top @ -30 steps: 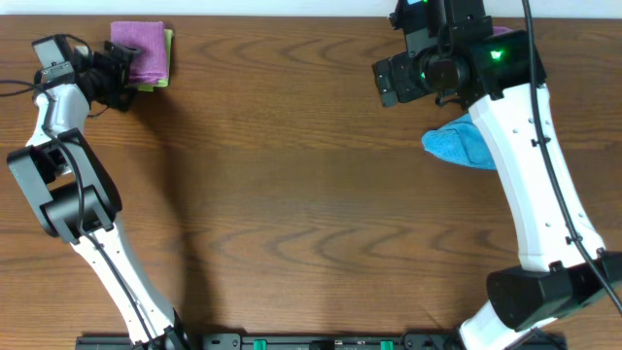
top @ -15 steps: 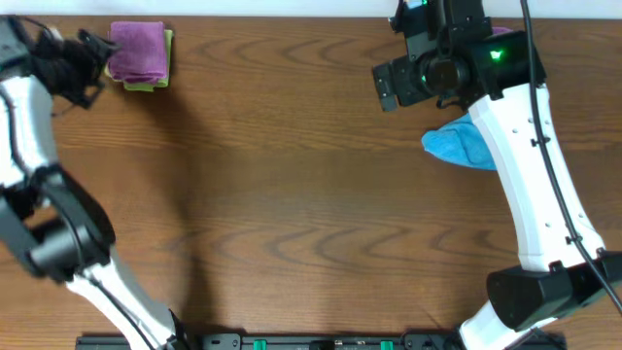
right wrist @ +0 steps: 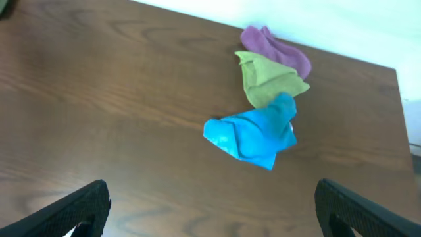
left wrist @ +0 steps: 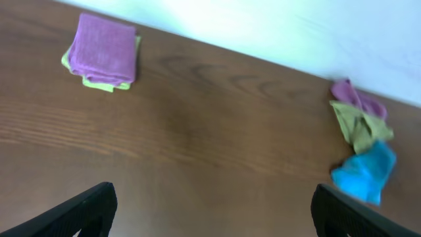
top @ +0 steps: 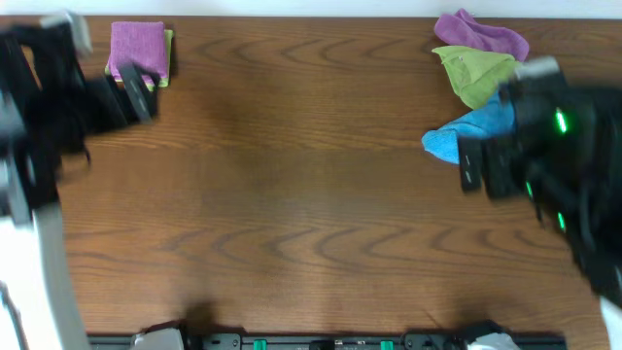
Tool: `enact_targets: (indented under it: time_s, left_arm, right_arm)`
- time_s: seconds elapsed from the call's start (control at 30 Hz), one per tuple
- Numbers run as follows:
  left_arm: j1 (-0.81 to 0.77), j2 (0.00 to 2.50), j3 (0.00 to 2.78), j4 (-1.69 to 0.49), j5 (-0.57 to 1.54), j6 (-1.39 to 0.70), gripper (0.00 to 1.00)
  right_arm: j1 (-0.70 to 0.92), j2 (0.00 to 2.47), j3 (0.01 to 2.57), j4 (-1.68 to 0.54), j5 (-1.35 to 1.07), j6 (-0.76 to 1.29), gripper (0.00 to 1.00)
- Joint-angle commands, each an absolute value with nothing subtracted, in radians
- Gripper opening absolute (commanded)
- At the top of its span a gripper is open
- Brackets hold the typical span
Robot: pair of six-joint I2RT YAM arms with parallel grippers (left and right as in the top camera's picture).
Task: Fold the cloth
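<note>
We found the square mauve-purple microfibre cloth (left wrist: 103,51) folded into a neat rectangle on top of a folded lime-green cloth (left wrist: 99,83), at the far left corner of the brown wooden table (top: 311,194), so we judged its fold finished. The left pincer (left wrist: 214,210) and right pincer (right wrist: 210,210) both gaped wide and empty, well apart from it. At the far right, a crumpled violet cloth (right wrist: 276,47), a crumpled lime-green cloth (right wrist: 270,80) and a crumpled blue cloth (right wrist: 253,135) lay unfolded.

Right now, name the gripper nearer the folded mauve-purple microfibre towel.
Left. The left gripper hangs high above the table, on the towel's side; the right gripper is far across the table, by the crumpled blue cloth.
</note>
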State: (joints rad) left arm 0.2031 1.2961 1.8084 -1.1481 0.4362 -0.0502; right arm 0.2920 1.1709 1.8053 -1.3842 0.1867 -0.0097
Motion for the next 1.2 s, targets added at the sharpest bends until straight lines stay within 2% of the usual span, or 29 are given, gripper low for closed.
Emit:
enact_targets:
  time_s: [0.0, 0.1, 0.27, 0.47, 0.83, 1.03, 1.17]
  left_arm:
    - [0.16, 1.105, 1.67, -1.151, 0.334, -0.015, 0.95]
    - [0.157, 0.862, 1.428, -1.106, 0.318, -0.026, 0.95]
    - [0.157, 0.708, 1.293, -1.05, 0.277, -0.033, 0.96]
    - [0.157, 0.699, 1.293, -1.128, 0.251, -0.033, 0.96]
    - [0.155, 0.694, 1.293, -1.264, 0.239, -0.022, 0.95]
    - [0.15, 0.62, 1.288, -1.227, 0.138, -0.021, 0.95]
    - [0.099, 0.489, 1.171, -1.006, 0.119, -0.002, 0.95]
  right_arm:
    - [0.287, 1.024, 1.576, -1.323, 0.205, -0.016, 0.99]
    - [0.287, 0.784, 1.255, -1.168, 0.205, -0.016, 0.99]
    - [0.287, 0.622, 1.048, -1.023, 0.194, 0.011, 0.99]
    - [0.287, 0.62, 1.029, -1.126, 0.191, 0.014, 0.99]
    - [0.287, 0.62, 1.029, -1.149, 0.191, 0.014, 0.99]
    - [0.287, 0.62, 1.029, -1.149, 0.191, 0.014, 0.99]
    - [0.287, 0.62, 1.029, -1.149, 0.191, 0.014, 0.99]
